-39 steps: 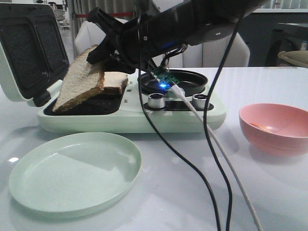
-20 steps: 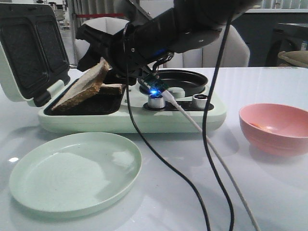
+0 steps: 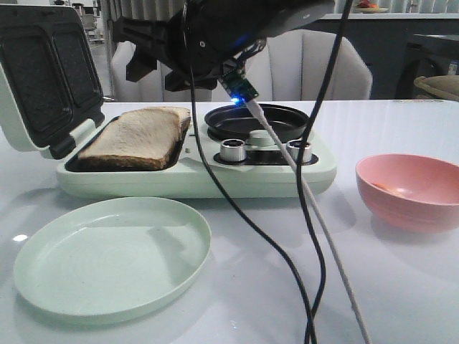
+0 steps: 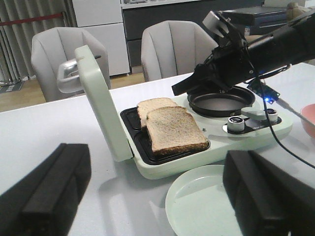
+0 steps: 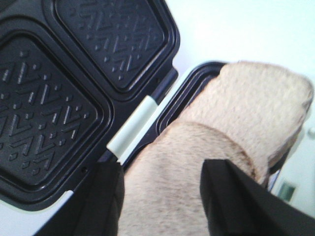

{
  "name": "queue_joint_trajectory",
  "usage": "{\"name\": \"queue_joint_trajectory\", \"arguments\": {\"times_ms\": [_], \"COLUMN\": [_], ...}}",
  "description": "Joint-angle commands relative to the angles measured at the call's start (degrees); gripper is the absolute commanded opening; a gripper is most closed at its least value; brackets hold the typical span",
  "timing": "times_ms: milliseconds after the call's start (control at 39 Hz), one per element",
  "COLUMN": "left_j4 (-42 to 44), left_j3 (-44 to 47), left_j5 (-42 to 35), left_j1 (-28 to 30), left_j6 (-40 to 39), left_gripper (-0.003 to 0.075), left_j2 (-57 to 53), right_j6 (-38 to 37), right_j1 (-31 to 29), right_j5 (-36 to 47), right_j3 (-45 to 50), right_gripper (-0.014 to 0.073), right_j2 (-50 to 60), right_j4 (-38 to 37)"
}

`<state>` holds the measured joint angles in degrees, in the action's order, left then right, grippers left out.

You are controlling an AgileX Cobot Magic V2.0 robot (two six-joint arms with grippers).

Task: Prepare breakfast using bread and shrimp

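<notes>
My front camera is looking forward, low over the table [image 3: 401, 287], facing the sandwich maker [image 3: 193, 172] from close by. My left wrist camera is sitting farther back, taking in the whole appliance [image 4: 197, 157] and my right arm [image 4: 246, 54] from the side. My right wrist camera is hanging very near, looking down past its fingers [image 5: 236, 201] onto the bread [image 5: 206, 162] and open lid [image 5: 74, 78]. All three are sharing that bread.

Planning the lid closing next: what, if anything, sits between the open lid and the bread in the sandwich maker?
Only the right gripper hangs above the bread, jaws open, in the path of the lid. Nothing else visible lies between them.
</notes>
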<state>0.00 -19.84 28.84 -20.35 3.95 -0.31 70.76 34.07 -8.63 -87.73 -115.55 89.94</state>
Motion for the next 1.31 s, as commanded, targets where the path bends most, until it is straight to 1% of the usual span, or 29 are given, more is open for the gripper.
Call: {"name": "queue_joint_trajectory", "arguments": {"times_ms": [0,128,308,487,589,641,692,743,794,846,871,923,948,974,999,1025,1076,1128,1179,1281], "left_j4": [-0.4,-0.4,-0.4,-0.4,-0.4,-0.4,-0.4,-0.4,-0.4,-0.4,-0.4,-0.4,-0.4,-0.4,-0.4,-0.4,-0.4,-0.4,-0.4,-0.4], "left_j3": [-1.5,-1.5,-1.5,-1.5,-1.5,-1.5,-1.5,-1.5,-1.5,-1.5,-1.5,-1.5,-1.5,-1.5,-1.5,-1.5,-1.5,-1.5,-1.5,-1.5], "left_j5": [-4.7,-4.7,-4.7,-4.7,-4.7,-4.7,-4.7,-4.7,-4.7,-4.7,-4.7,-4.7,-4.7,-4.7,-4.7,-4.7,-4.7,-4.7,-4.7,-4.7], "left_j1": [-0.5,-0.5,-0.5,-0.5,-0.5,-0.5,-0.5,-0.5,-0.5,-0.5,-0.5,-0.5,-0.5,-0.5,-0.5,-0.5,-0.5,-0.5,-0.5,-0.5], "left_j6": [-0.6,-0.6,-0.6,-0.6,-0.6,-0.6,-0.6,-0.6,-0.6,-0.6,-0.6,-0.6,-0.6,-0.6,-0.6,-0.6,-0.6,-0.6,-0.6,-0.6], "left_gripper": [0.0606,0.0606,0.0606,0.0606,0.0606,0.0606,0.0606,0.0606,0.0606,0.0606,0.0606,0.0606,0.0606,0.0606,0.0606,0.0606,0.0606,0.0606,0.0606,0.0606], "left_j2": [-1.0,-1.0,-1.0,-1.0,-1.0,-1.0,-1.0,-1.0,-1.0,-1.0,-1.0,-1.0,-1.0,-1.0,-1.0,-1.0,-1.0,-1.0,-1.0,-1.0], "right_j6": [0.8,0.8,0.6,0.6,0.2,-1.4,-3.9,-8.6,-15.2,-24.7,-28.5,-39.1,-43.0,-48.4,-53.5,-58.3,-66.1,-71.2,-75.4,-80.1], "right_j1": [-0.1,-0.1,-0.1,-0.1,-0.1,-0.1,-0.1,-0.1,-0.1,-0.1,-0.1,-0.1,-0.1,-0.1,-0.1,-0.1,-0.1,-0.1,-0.1,-0.1], "right_j5": [-0.4,-3.7,-1.1,-0.7,-4.6,-7.8,-11.6,-14.9,-17.9,-20.3,-21.7,-24.0,-24.9,-26.1,-26.9,-28.1,-28.8,-28.3,-27.3,-25.9], "right_j3": [-1.1,0.9,6.7,14.6,18.2,19.4,20.3,20.5,20.5,20.5,20.3,20.3,20.3,20.3,20.3,20.3,20.6,21.1,22.0,23.6], "right_gripper": [0.0461,0.0458,0.0458,0.0458,0.0458,0.0458,0.0458,0.0458,0.0458,0.0458,0.0458,0.0458,0.0458,0.0458,0.0458,0.0457,0.0456,0.0456,0.0456,0.0456], "right_j2": [5.8,10.2,19.4,28.8,32.8,34.1,35.4,36.2,37.1,37.9,38.3,39.4,39.9,40.4,41.1,42.0,44.1,46.5,49.5,55.2], "right_j4": [-2.3,-6.5,-11.4,-12.8,-13.3,-13.9,-16.3,-20.9,-28.7,-37.5,-43.2,-55.4,-60.0,-65.9,-70.2,-76.6,-84.2,-90.3,-94.1,-99.1]}}
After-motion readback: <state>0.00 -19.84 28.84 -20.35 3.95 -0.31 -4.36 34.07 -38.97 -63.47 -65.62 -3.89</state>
